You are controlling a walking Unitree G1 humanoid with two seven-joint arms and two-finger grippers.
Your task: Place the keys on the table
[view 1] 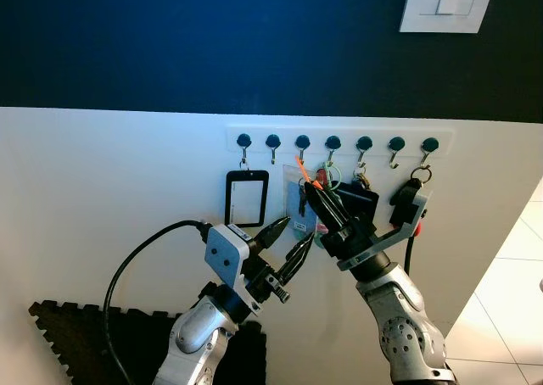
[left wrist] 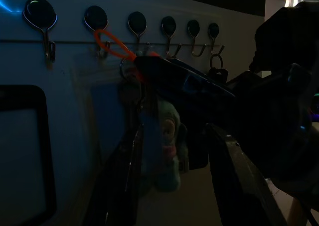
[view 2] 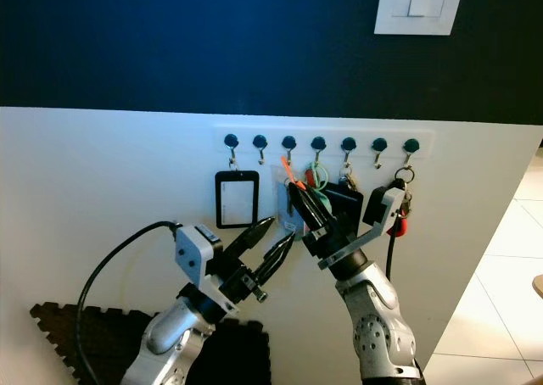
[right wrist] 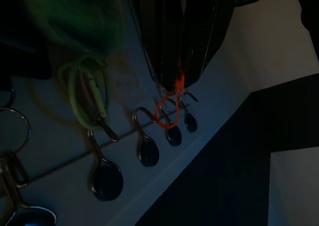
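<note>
A bunch of keys [view 1: 303, 203] beside a teal plush charm [left wrist: 167, 151] hangs against the white wall under a hook rack [view 1: 339, 139]. Its orange loop [view 1: 302, 168] stretches from the third hook to my right gripper [view 1: 312, 186], which is shut on the loop [right wrist: 169, 111] with its fingertips [right wrist: 179, 71] pinching the strand. My left gripper [view 1: 293, 237] is open just below and left of the keys, its fingers [left wrist: 127, 186] pointing toward the charm without touching it.
A black badge holder [view 1: 247, 198], a green carabiner [view 1: 331, 178] and a black and red fob [view 1: 416, 200] hang from other hooks. A light switch [view 1: 445, 3] sits on the dark blue wall above. A black foam mat [view 1: 76, 334] lies on the table at lower left.
</note>
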